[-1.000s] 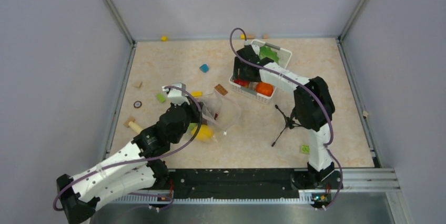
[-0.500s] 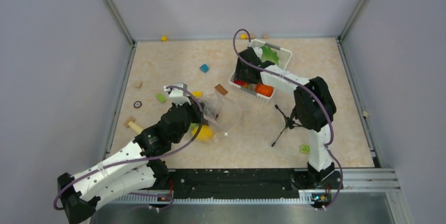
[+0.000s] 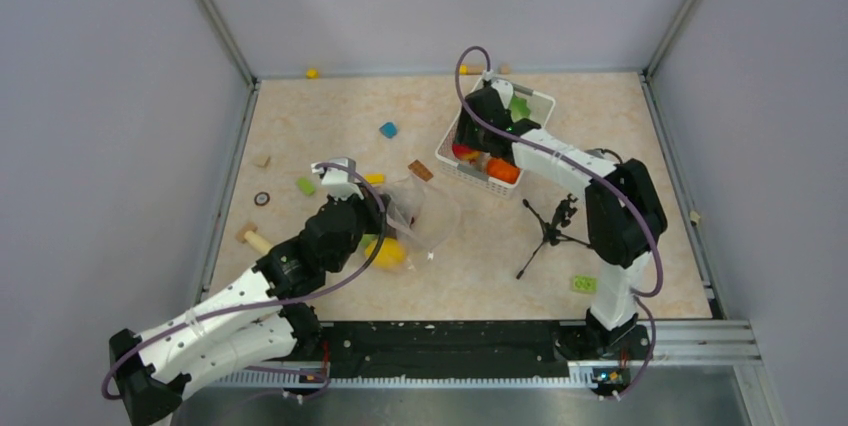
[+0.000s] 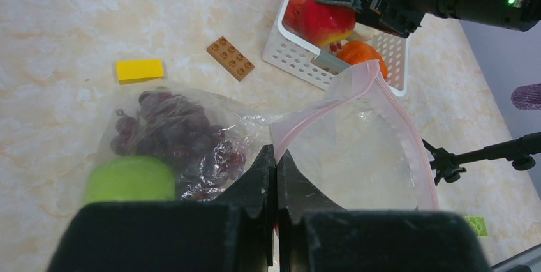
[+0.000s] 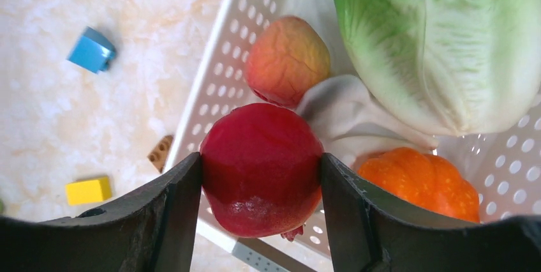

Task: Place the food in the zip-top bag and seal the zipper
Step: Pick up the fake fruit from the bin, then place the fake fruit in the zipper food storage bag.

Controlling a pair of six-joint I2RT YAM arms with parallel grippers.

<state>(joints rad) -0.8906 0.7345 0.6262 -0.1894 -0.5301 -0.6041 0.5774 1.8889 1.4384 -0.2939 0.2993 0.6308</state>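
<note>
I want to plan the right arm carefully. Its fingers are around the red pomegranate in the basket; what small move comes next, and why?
Probably lift the red pomegranate up out of the white basket. The right gripper has a finger against each side of it, so the grip looks set, and the left gripper holds the zip-top bag by its zipper, mouth open.
</note>
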